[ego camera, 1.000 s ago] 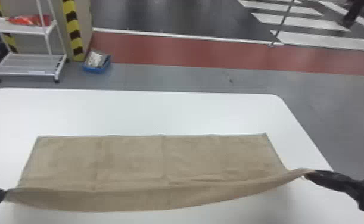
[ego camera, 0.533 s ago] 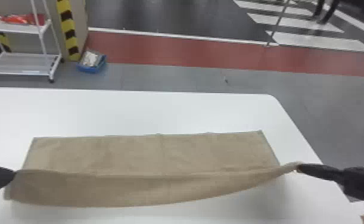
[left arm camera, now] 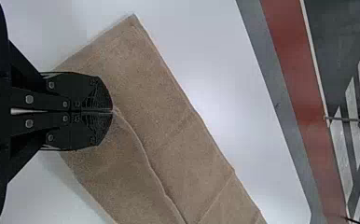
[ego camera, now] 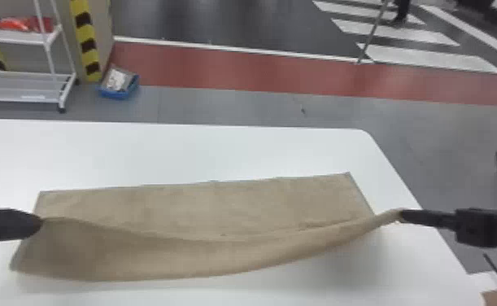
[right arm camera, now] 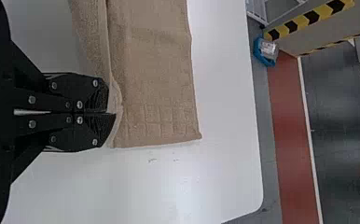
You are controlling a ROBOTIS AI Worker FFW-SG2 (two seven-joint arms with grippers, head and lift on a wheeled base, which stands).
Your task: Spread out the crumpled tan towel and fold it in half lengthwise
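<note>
You've got the tan towel (ego camera: 219,207) spread on the counter (ego camera: 178,150), far part flat, near long edge lifted btwn both tools. L tool (left arm camera: 112,112) is closed on that edge at the towel's left end; R tool (right arm camera: 113,113) is pinched on it at the right end. Prob. mid-fold, near edge going over to the far one.

Main risk is skew: your R tool holds its end out past the towel's right side, so if you lay it down there, the top layer prob. overhangs on the right & the ends won't match. Bring R in a bit first.

Next, tension. Pull the tools apart or fwd too hard and the bottom layer may drag, b/c nothing pins it & its far edge already sits at a slant.

Watch the middle too: the lifted edge sags btwn grips, so it could land short of the far edge or trap a wrinkle. R's pinch looks shallow, so a quick tug might slip it. L's bite depth is hard to tell, fingers cover it. Open both together, low & aligned, else one end shifts.
</note>
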